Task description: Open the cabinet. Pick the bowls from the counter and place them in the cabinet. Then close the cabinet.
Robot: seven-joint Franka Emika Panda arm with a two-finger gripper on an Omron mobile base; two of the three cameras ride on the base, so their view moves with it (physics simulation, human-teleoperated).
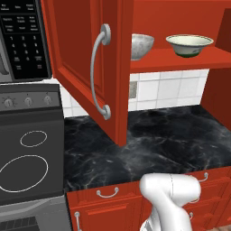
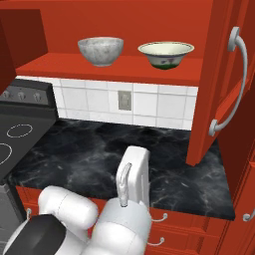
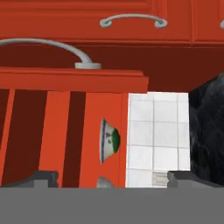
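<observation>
In the red-fronted kitchen the black marble table (image 1: 171,135) lies bare, both bowls (image 2: 101,50) shelved, so the released tool (image 3: 111,179) should push each cabinet (image 1: 76,49) door flush.

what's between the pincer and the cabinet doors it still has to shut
Nothing visible. Both bowls, the stone-look bowl and the cream bowl, sit well back on the cabinet shelf, off the doors' swing. The left door and right door hang open; the open pincer faces them.
</observation>
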